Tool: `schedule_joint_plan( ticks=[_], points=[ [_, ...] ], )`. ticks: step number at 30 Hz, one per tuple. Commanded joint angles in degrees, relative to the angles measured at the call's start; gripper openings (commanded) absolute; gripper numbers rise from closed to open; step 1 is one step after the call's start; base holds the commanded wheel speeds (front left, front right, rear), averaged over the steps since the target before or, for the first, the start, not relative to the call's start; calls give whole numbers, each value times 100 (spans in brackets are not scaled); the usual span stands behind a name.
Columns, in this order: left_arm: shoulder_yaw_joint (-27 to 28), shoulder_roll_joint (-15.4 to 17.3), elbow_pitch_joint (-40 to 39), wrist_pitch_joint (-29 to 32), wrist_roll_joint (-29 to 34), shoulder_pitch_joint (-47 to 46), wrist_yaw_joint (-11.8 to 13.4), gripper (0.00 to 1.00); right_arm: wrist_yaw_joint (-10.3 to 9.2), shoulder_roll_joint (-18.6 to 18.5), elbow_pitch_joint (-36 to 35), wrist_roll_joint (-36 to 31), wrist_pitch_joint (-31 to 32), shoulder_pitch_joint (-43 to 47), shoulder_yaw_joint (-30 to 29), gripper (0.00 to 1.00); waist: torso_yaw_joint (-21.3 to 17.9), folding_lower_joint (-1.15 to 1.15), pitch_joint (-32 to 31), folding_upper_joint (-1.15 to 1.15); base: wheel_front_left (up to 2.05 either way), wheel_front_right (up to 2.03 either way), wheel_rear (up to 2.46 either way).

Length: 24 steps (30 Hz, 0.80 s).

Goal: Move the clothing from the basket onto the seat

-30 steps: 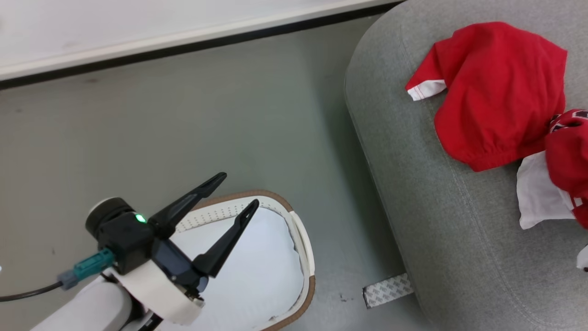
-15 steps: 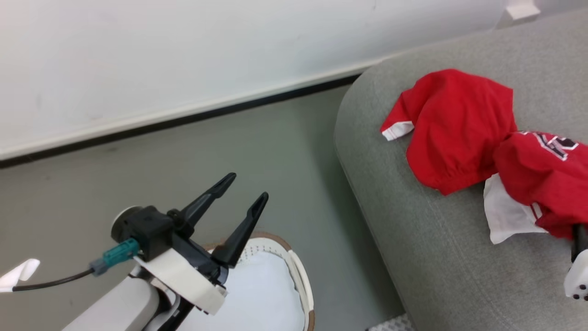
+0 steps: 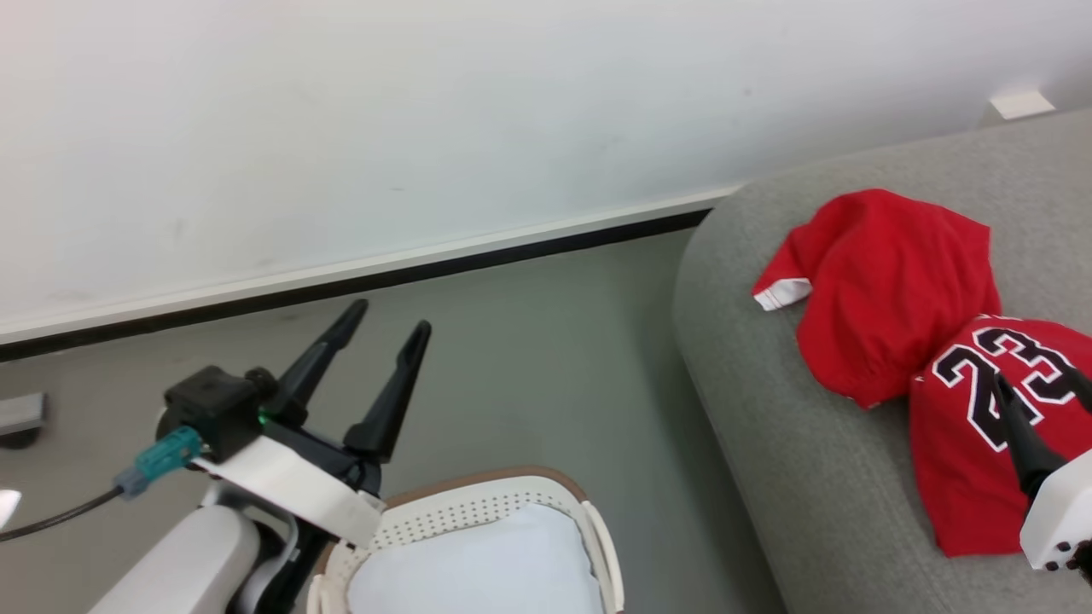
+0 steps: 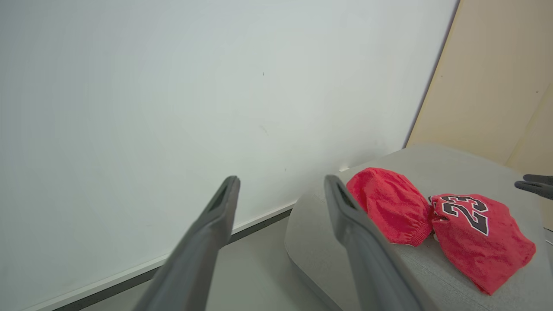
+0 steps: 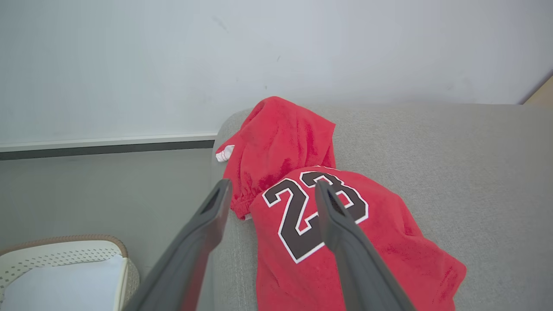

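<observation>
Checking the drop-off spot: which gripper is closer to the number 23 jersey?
Right. The right gripper hangs open close by the jersey, over the seat. The left gripper, also open, is beside the basket, across the floor from the seat.

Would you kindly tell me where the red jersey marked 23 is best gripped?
Probably pinch a raised fold beside the number on the red jersey, coming down from above: it lies crumpled in a mound on the light-grey fabric seat.

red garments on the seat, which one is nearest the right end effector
The jersey with the 23, directly before the open right end effector. The plain shorts with the white hem lie beyond it.
</observation>
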Motion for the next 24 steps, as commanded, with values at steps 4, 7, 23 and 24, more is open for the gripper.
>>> schedule_joint_plan(
  ticks=[4,7,23,24],
  points=[
    [315,-41,80,0,65,168,-17,100,-15,-13,-304,46,-111,-17,92,100,333,1,-159,0,0,0,0],
    [589,-84,171,0,89,251,2,100,-15,111,-404,18,-387,-73,137,100,558,1,-266,0,0,0,0],
    [2266,-541,577,0,211,1321,-43,100,-15,1114,221,-474,-2731,222,341,100,1343,1,-580,0,0,0,0],
    [2343,-607,574,0,209,1433,-89,100,-15,1131,317,-483,-2858,270,383,100,1358,1,-584,0,0,0,0]
  ],
)
